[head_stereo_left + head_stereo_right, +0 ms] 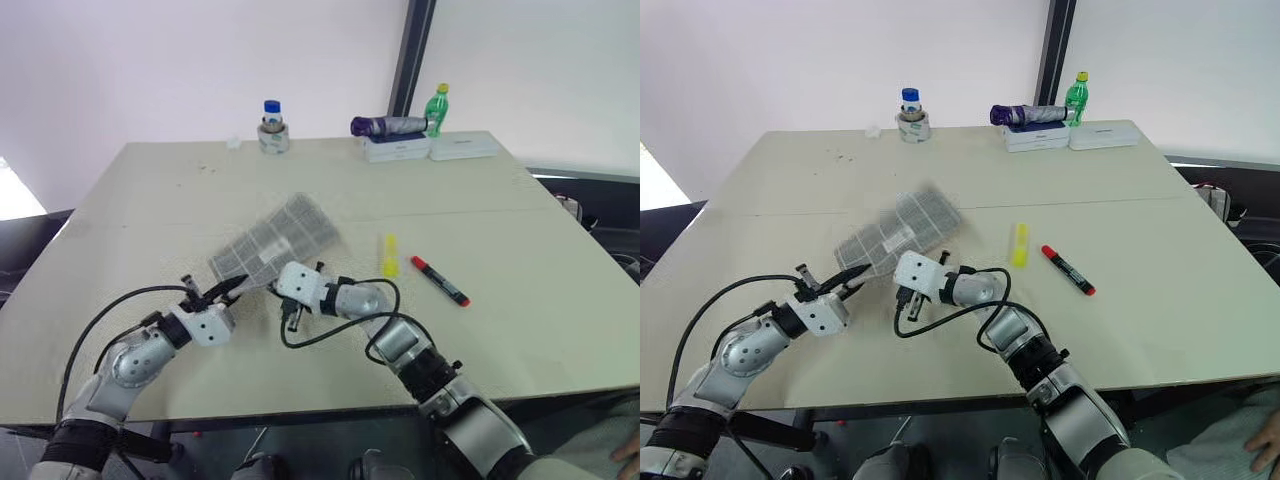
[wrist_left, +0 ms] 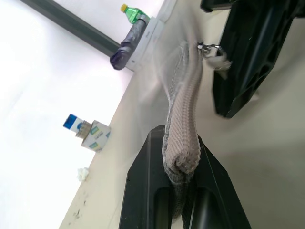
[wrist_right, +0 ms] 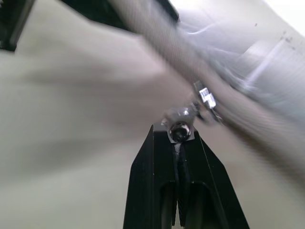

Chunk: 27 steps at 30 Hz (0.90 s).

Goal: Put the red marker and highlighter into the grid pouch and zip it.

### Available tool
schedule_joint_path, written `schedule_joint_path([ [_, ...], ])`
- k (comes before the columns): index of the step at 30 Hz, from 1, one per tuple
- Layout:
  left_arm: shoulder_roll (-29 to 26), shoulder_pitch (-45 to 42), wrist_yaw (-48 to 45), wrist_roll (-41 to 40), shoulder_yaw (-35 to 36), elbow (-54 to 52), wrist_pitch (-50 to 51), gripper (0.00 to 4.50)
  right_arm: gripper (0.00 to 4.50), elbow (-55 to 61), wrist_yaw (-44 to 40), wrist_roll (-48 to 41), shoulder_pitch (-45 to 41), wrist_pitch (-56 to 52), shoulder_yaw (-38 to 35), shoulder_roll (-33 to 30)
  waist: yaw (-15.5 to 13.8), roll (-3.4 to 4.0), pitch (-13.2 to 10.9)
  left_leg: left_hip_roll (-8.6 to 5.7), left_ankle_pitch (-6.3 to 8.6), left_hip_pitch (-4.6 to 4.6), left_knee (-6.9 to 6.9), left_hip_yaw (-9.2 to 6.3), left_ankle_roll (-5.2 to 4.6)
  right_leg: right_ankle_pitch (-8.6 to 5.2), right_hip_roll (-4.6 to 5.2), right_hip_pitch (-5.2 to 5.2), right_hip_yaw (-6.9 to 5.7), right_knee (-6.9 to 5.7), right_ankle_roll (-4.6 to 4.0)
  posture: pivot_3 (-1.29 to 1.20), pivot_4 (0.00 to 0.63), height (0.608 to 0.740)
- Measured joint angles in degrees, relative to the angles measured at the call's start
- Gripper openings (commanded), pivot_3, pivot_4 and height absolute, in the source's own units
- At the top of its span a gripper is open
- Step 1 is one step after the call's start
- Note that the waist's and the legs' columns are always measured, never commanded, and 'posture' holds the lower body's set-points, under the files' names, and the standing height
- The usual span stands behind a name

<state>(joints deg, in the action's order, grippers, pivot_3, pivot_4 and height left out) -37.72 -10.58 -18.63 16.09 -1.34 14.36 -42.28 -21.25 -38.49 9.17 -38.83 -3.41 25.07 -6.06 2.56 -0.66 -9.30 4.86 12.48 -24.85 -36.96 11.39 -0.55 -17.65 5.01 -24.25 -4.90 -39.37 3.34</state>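
Observation:
The grid pouch (image 1: pixel 280 238) is held slantwise off the table, its near end between my two grippers. My left gripper (image 1: pixel 232 290) is shut on the pouch's near edge; the left wrist view shows the grey fabric (image 2: pixel 183 109) pinched between the fingers. Just to its right, my right gripper (image 1: pixel 272 286) is shut on the metal zipper pull (image 3: pixel 202 98) at the same end. The yellow highlighter (image 1: pixel 389 255) and the red marker (image 1: pixel 439 280) lie on the table to the right of the pouch, apart from both grippers.
At the table's far edge stand a blue-capped bottle (image 1: pixel 272 127), a purple folded umbrella (image 1: pixel 390 126) on white boxes (image 1: pixel 430 148), and a green bottle (image 1: pixel 436 108). A person's hand (image 1: pixel 630 450) shows at the lower right, past the table's front edge.

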Motion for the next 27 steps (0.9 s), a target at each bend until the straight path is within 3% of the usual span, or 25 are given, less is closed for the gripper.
schedule_joint_path([
  [19, 2.04, -2.76, 1.86, 4.34, -2.08, 1.44, -0.44, 0.00, 0.02, 3.81, -4.15, -0.45, 0.82, -1.16, 3.07, 3.29, -0.08, -0.01, 0.00, -0.01, 0.00, -0.02, -0.01, 0.00, 0.00, 0.00, 0.00, -0.02, -0.01, 0.00, 0.00, 0.00, 0.150, 0.738],
  [27, 2.80, -3.79, 2.33, 4.66, -2.39, 2.84, 0.48, 0.00, 0.02, 0.23, -5.43, 3.26, -1.41, 4.30, 5.41, 3.60, 0.00, -0.02, 0.01, -0.01, 0.00, -0.04, -0.01, 0.00, 0.00, 0.00, 0.00, -0.04, -0.02, 0.00, 0.00, 0.00, 0.150, 0.738],
])
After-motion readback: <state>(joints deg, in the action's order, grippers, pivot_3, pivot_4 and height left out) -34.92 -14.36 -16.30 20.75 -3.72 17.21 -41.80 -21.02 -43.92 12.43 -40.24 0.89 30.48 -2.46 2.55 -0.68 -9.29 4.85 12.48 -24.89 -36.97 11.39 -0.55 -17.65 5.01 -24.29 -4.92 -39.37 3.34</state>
